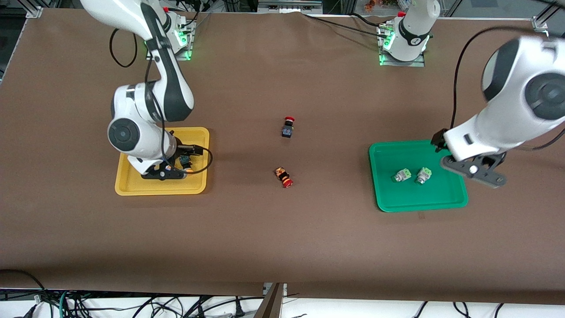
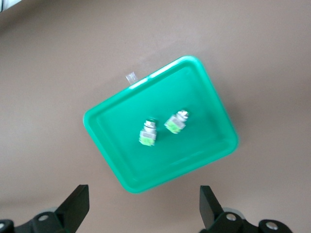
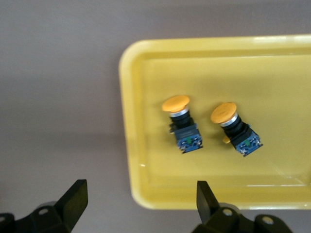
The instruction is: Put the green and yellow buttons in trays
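Note:
Two green buttons (image 1: 401, 176) (image 1: 423, 175) lie in the green tray (image 1: 441, 196). They also show in the left wrist view (image 2: 147, 133) (image 2: 175, 122), inside the green tray (image 2: 121, 160). Two yellow buttons (image 3: 182, 121) (image 3: 235, 128) lie on their sides in the yellow tray (image 3: 272, 73). In the front view the right arm hides most of them in the yellow tray (image 1: 132, 185). My left gripper (image 2: 144, 204) is open and empty, high over the green tray's edge (image 1: 474, 171). My right gripper (image 3: 141, 199) is open and empty over the yellow tray's corner.
Two red-capped switches lie on the brown table between the trays, one (image 1: 288, 126) farther from the front camera than the other (image 1: 284, 176). A small clear tab (image 2: 130, 76) lies on the table beside the green tray.

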Motion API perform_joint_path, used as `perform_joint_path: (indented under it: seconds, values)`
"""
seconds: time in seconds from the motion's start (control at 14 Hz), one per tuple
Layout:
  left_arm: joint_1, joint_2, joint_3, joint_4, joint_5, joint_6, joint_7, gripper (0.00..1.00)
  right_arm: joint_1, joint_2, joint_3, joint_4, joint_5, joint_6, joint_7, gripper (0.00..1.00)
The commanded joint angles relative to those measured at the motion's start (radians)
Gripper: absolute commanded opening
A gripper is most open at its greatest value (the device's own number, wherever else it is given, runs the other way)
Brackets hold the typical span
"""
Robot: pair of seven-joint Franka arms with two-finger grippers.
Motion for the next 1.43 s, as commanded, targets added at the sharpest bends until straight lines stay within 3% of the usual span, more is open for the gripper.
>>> perform_joint_path:
  seconds: [0.0, 0.07, 0.14, 0.29, 0.43, 0.64, 1.07, 1.14, 1.36]
  values:
    - [-0.138, -0.2, 0.224, -0.144, -0.135, 0.038, -0.178, 1.0, 0.007, -0.146, 0.0, -0.018, -0.036, -0.069, 0.026, 0.99]
    - [-0.169, -0.269, 0.273, -0.257, -0.144, 0.123, -0.177, 1.0, 0.007, -0.203, -0.001, -0.025, -0.056, -0.086, 0.026, 0.99]
    - [-0.162, -0.299, 0.28, -0.315, -0.16, 0.16, -0.176, 1.0, 0.006, -0.25, -0.003, -0.028, -0.082, -0.113, 0.026, 0.99]
    - [-0.12, -0.29, 0.23, -0.314, -0.154, 0.143, -0.176, 1.0, 0.006, -0.339, -0.003, -0.028, -0.157, -0.179, 0.026, 0.99]
    - [-0.119, -0.268, 0.225, -0.288, -0.166, 0.131, -0.177, 1.0, 0.006, -0.396, -0.004, -0.026, -0.211, -0.239, 0.022, 0.99]
    - [-0.117, -0.264, 0.222, -0.282, -0.166, 0.122, -0.173, 1.0, -0.032, -0.421, 0.011, -0.023, -0.263, -0.276, 0.008, 0.99]
    - [-0.116, -0.262, 0.226, -0.263, -0.168, 0.08, -0.171, 1.0, -0.449, -0.426, 0.39, -0.023, -0.268, -0.276, -0.073, 0.99]
    - [-0.117, -0.262, 0.223, -0.262, -0.168, 0.079, -0.173, 1.0, -0.476, -0.426, 0.419, -0.022, -0.268, -0.276, -0.078, 0.99]
    - [-0.116, -0.262, 0.223, -0.26, -0.168, 0.079, -0.171, 1.0, -0.476, -0.421, 0.415, -0.015, -0.269, -0.26, -0.078, 0.99]
